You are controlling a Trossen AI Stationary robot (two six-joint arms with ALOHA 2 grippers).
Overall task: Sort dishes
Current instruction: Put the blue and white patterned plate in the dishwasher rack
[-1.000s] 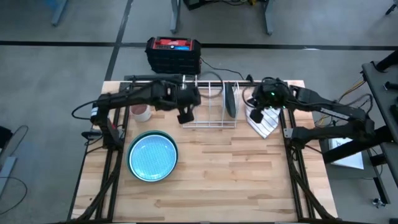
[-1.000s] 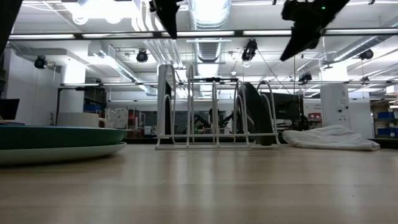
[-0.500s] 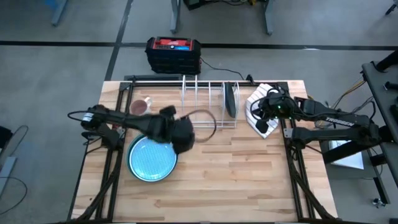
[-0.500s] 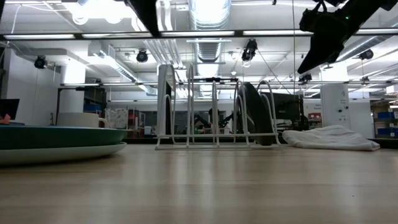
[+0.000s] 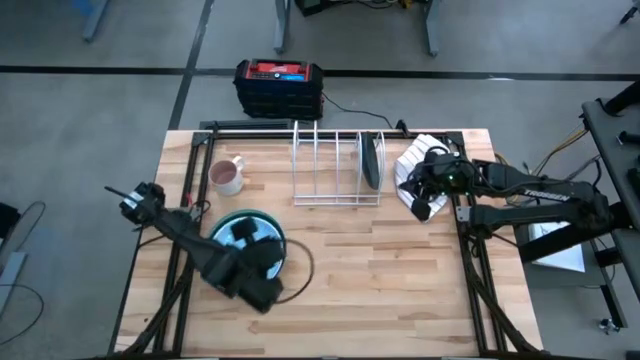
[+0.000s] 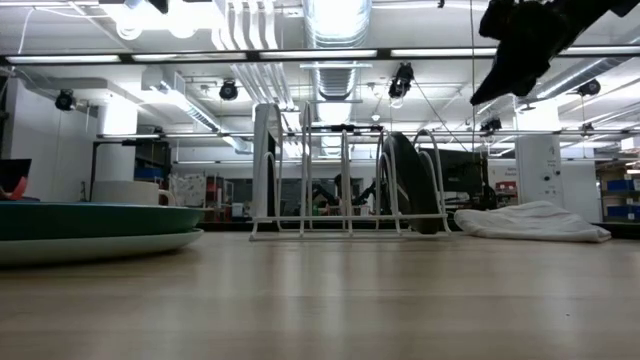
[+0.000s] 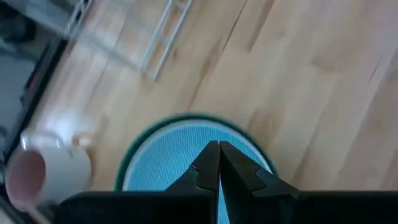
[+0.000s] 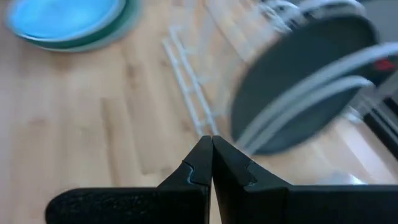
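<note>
Hovering over the stacked dishes at the table's (image 5: 400,290) front left, the left pincer (image 7: 219,163) is clenched, its two dark fingers pressed tip to tip with nothing between them. Below it lies the light blue plate (image 7: 180,155), nested in a green-rimmed dish (image 5: 250,216); in the low view this stack (image 6: 90,228) sits flat at the far left of the wooden surface. A small pinkish mug (image 5: 227,176) stands behind the stack, well apart from it. The wire rack (image 5: 337,165) stands at the back middle of the table, and a dark grey plate (image 5: 371,160) is set upright in one of its right-hand slots. The right pincer (image 8: 211,163) is also clenched on nothing, held up in the air just beside the rack's right end, above the white striped cloth (image 5: 412,165). Its wrist camera looks past the closed tips toward the dark grey plate and the rack wires.
</note>
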